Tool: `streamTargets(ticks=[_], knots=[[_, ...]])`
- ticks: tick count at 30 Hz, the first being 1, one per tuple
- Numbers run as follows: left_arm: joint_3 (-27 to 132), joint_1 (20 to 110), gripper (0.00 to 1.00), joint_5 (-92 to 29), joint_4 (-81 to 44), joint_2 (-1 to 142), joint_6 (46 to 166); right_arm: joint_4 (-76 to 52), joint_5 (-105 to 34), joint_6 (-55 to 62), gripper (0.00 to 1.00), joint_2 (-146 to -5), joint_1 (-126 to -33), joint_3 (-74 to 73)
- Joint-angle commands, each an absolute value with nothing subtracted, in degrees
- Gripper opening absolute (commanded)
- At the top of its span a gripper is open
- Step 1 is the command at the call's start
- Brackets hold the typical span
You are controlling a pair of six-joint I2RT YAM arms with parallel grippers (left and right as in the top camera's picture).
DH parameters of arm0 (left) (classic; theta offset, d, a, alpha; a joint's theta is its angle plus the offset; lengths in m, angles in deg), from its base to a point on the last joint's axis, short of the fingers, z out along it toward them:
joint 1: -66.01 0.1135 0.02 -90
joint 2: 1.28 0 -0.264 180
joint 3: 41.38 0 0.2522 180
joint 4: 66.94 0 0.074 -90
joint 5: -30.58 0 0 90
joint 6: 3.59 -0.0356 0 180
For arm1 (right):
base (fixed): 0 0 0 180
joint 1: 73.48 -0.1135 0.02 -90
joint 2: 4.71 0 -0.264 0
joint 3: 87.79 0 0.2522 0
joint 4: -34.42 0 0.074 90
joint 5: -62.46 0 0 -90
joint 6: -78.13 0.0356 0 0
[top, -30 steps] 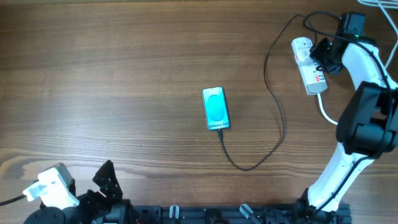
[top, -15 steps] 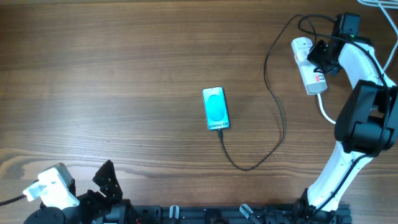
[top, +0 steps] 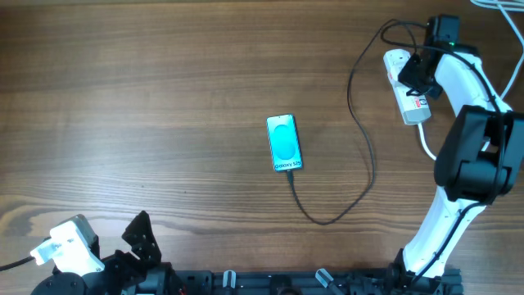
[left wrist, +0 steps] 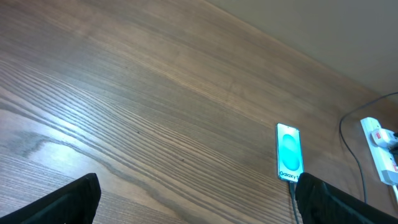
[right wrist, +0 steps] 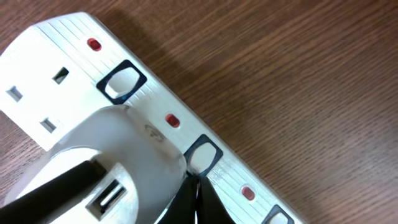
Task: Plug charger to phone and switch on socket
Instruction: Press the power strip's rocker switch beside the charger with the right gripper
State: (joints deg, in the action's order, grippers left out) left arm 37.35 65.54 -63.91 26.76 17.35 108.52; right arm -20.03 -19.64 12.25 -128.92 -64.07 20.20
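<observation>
The phone (top: 284, 142) lies screen up mid-table, cyan screen lit, and also shows in the left wrist view (left wrist: 289, 151). The thin black charger cable (top: 370, 160) meets the phone's near end, loops right and runs up to a white adapter (right wrist: 112, 168) plugged into the socket strip (top: 407, 97). The strip (right wrist: 74, 37) has red lamps and black-framed switches. My right gripper (top: 412, 72) is shut, and its tips (right wrist: 196, 180) touch the switch (right wrist: 203, 153) beside the adapter. My left gripper (left wrist: 199, 205) is open and empty, raised at the table's front left (top: 139, 232).
The strip's thick white cord (top: 427, 141) runs down to the right beside the right arm. The strip and cable also show at the right edge of the left wrist view (left wrist: 380, 146). The tabletop is bare wood between the left gripper and the phone.
My right gripper has barely moved. The phone, the cable and the left arm have not moved.
</observation>
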Motion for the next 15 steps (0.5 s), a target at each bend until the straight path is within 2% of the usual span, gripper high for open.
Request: streamTargets(ticks=[1, 7, 12, 15], knots=[[37.21, 65.38, 1.0, -64.46, 26.72, 17.24, 107.8, -19.11, -16.6, 12.07, 0.04, -124.59, -62.87, 22.06], [37.21, 65.38, 1.0, -64.46, 26.72, 17.24, 107.82, -19.02, -17.74, 10.56, 0.04, -125.22, -61.03, 21.99], [37.21, 65.38, 1.0, -64.46, 26.72, 17.24, 107.8, -18.19, -26.37, 10.63, 0.04, -128.09, -61.25, 21.97], [37.21, 65.38, 1.0, -64.46, 26.72, 17.24, 107.8, -18.35, -26.35, 10.65, 0.04, -129.09, -61.3, 21.95]])
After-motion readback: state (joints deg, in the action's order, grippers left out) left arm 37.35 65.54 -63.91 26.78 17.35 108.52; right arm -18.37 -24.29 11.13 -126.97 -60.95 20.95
